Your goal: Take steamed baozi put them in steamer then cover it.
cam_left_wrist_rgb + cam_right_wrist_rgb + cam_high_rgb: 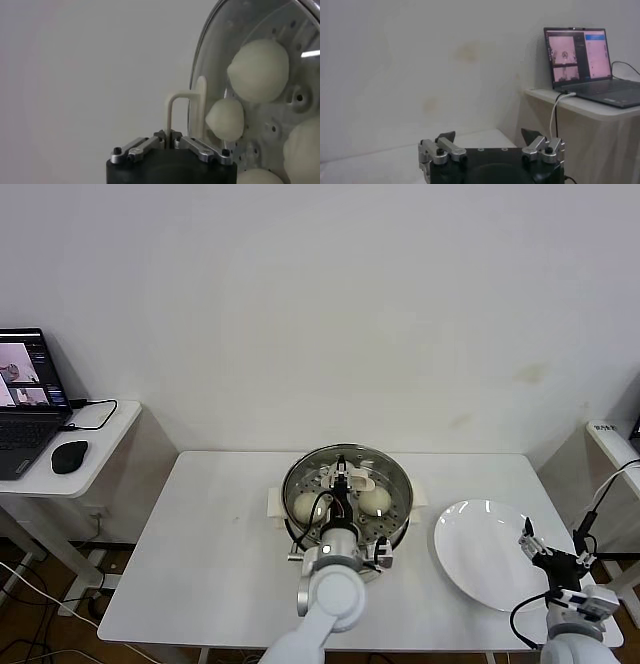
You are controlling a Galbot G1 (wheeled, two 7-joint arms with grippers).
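Note:
The steamer (345, 496) stands in the middle of the white table, and the clear glass cover (390, 479) lies on it. Through the glass (280, 22) I see several creamy-white baozi (260, 70) on the perforated tray; two show in the head view (307, 507). My left gripper (341, 476) hangs over the pot's centre, jaws opening at the grip bar of the cover's cream handle (186, 107). In its wrist view the left gripper (168, 135) shows the grip bar between its tips. My right gripper (533, 541) rests open and empty by the plate's right edge.
A flat white plate (488, 554) lies bare to the right of the steamer. A side desk at the left carries a laptop (28, 399) and a mouse (69, 455). Another laptop (585, 62) shows in the right wrist view.

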